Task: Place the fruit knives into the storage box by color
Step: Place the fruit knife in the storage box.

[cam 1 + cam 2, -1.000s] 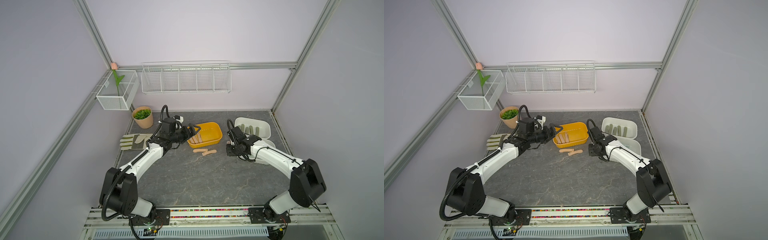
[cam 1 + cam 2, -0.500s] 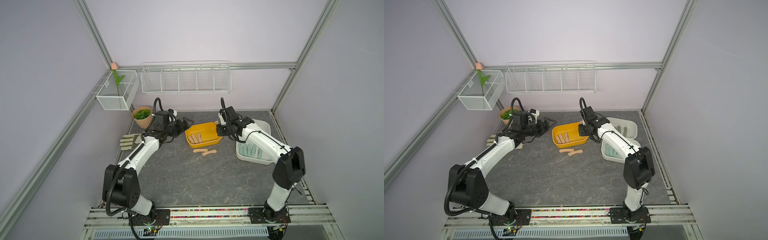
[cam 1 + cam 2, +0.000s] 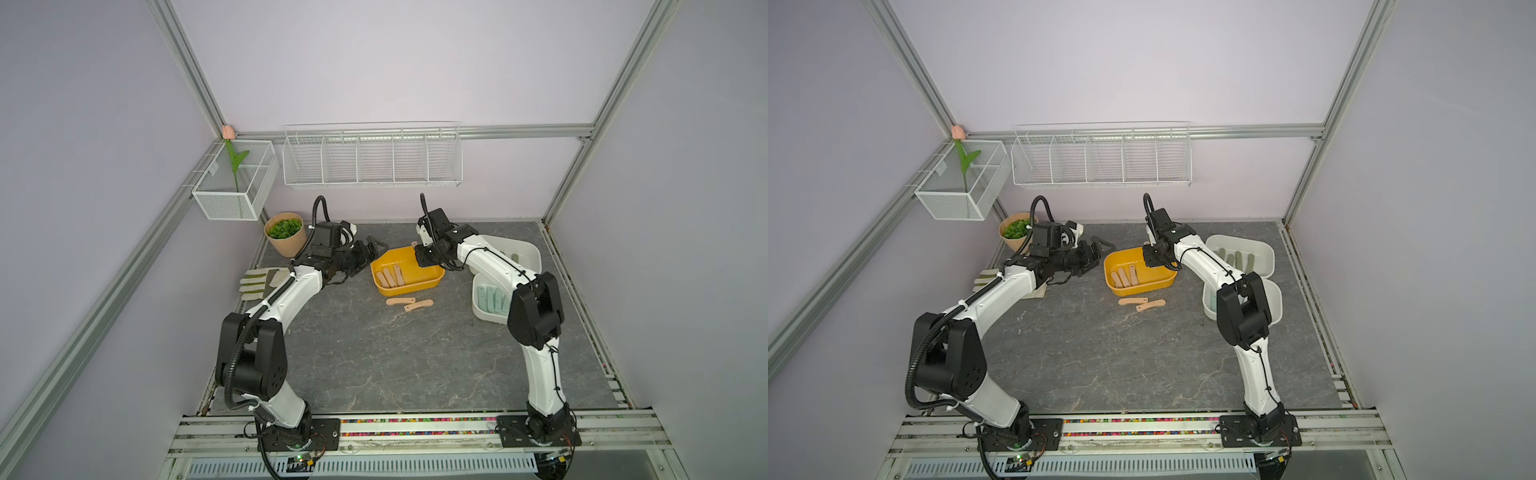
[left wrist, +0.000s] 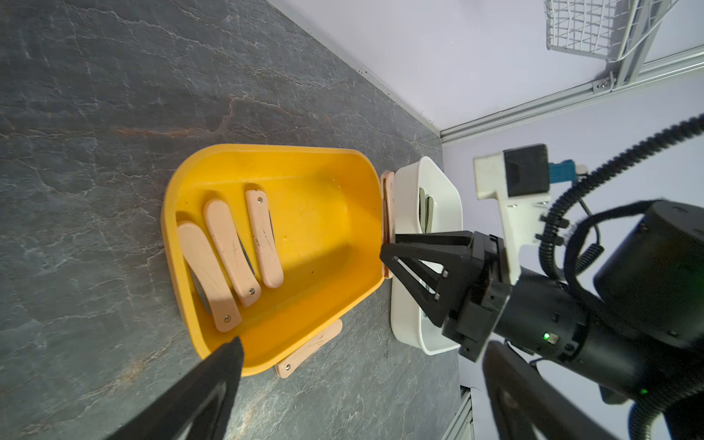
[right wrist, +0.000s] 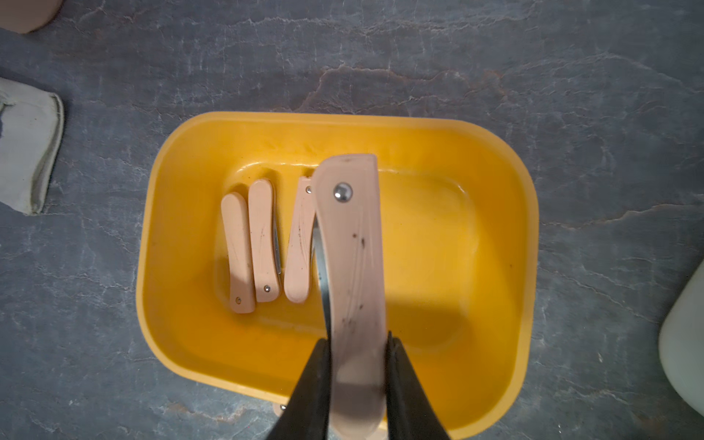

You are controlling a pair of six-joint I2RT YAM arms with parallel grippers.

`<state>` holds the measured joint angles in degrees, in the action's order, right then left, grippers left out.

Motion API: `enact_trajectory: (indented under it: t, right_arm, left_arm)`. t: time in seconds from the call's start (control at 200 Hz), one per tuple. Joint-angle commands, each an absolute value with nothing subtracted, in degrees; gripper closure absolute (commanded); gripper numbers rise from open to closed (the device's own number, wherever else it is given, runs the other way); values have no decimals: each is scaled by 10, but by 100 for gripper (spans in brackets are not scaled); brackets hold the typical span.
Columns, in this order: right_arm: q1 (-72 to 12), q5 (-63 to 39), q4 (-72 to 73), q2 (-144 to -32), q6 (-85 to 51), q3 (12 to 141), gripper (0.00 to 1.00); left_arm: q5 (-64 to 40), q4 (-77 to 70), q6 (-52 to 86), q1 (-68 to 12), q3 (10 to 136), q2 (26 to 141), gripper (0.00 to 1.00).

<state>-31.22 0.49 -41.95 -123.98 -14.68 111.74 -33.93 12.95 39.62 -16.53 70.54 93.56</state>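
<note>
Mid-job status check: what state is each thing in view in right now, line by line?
right gripper: shut on held pink knife.
held pink knife: folded, above the yellow box.
left gripper: open, empty.
yellow box: upright, three pink knives inside.
two loose pink knives: lying on the table, unsorted.
far white box: holds olive knives.
near white box: holds mint knives.
glove: flat on the table.

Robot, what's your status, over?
Right gripper shut on pink knife, above yellow box. Left gripper open, empty. Three pink knives boxed, two on table. Nothing in the way.
</note>
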Motion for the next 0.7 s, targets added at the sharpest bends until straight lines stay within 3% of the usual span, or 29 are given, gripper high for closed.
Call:
enact_trajectory:
  t: [0.0,0.695]
  right_arm:
    - [-311,-14,-421,-1268,-133,1142,76]
    - [-313,-46,-406,-1364,-216,1176,75]
  left_arm:
    - [-348,117,394,-163,715,939,1]
    - [-348,112,402,-163,706,926,1]
